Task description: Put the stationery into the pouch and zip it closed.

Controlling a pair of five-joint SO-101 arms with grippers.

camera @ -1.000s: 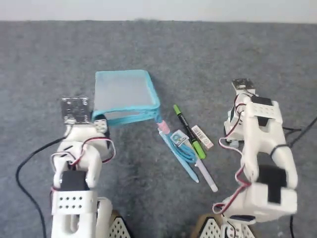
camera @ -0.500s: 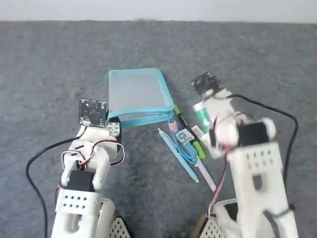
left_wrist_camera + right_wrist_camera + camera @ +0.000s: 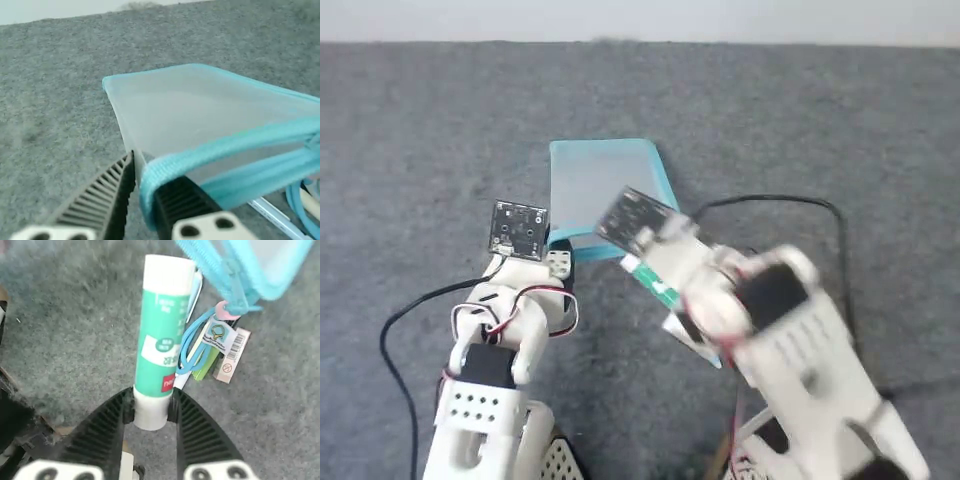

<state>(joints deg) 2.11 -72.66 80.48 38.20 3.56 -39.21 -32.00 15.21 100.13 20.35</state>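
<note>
In the high view, on the grey felt-like table surface, the left gripper sits left of centre. Its jaws are pinched on the turquoise fabric edge of the translucent pale-blue zip pouch, which lies at upper centre. Just right of the pouch's near edge, the right gripper clamps the white end of a green-and-white glue stick. Below the stick, by the pouch's zipper, lie a blue loop cord with a tag, a green marker and a barcoded white eraser.
</note>
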